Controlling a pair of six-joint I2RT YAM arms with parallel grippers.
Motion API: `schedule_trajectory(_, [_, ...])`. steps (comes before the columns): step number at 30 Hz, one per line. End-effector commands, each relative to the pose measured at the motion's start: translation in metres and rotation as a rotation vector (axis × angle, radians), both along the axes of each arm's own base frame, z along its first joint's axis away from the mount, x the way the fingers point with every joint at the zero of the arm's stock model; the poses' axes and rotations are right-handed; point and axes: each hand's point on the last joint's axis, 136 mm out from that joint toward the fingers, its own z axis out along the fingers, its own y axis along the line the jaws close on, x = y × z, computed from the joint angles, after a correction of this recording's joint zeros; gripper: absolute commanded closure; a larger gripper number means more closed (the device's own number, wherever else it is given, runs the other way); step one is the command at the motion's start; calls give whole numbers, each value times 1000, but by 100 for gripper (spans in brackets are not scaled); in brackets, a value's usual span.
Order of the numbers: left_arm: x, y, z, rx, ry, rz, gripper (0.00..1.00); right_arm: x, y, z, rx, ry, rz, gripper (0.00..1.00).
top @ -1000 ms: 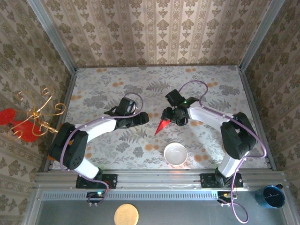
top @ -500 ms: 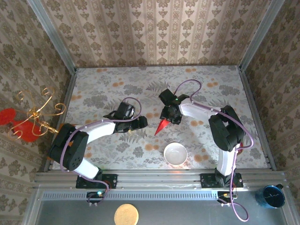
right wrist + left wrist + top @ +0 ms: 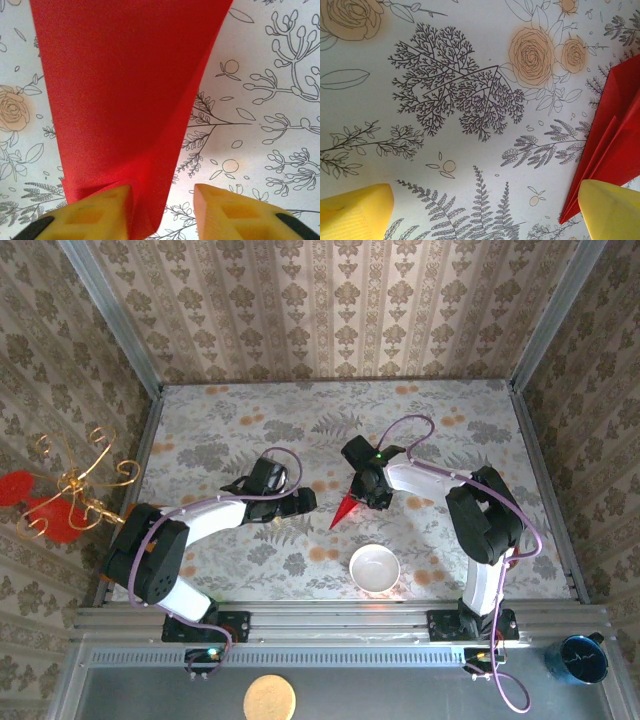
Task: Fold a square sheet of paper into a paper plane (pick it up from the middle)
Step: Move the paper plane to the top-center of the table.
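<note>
Near the middle of the floral-patterned bench (image 3: 450, 420), the bright red paper plane (image 3: 346, 508) is already a narrow pointed dart, so folding looks almost done. The right tool (image 3: 162, 202) straddles its tail ridge, half-closed; I cannot tell whether it pinches. The left tool (image 3: 482, 207) gapes wide, empty, beside the tip

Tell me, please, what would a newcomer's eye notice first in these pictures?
The bright red paper plane, a pointed dart, stands out against the floral table near its middle, close by the right gripper. Next come the white bowl nearer the arm bases and the red ornament with gold wire curls at the far left.
</note>
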Motion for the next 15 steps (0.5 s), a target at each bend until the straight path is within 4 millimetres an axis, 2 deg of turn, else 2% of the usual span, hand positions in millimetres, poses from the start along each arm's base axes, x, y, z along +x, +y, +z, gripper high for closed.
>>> schedule_trajectory(1, [7, 0, 16, -3, -48, -4, 3, 1, -7, 5, -18, -32, -39, 67])
schedule_trajectory(8, [10, 3, 21, -64, -30, 28, 1, 11, -9, 17, -14, -101, -20, 90])
schedule_trajectory(12, [13, 7, 27, -129, -32, 53, 0, 23, -3, 43, 3, -193, 63, 98])
schedule_trajectory(15, [15, 8, 35, -155, -50, 40, 0, 35, 14, 69, 72, -283, 183, 100])
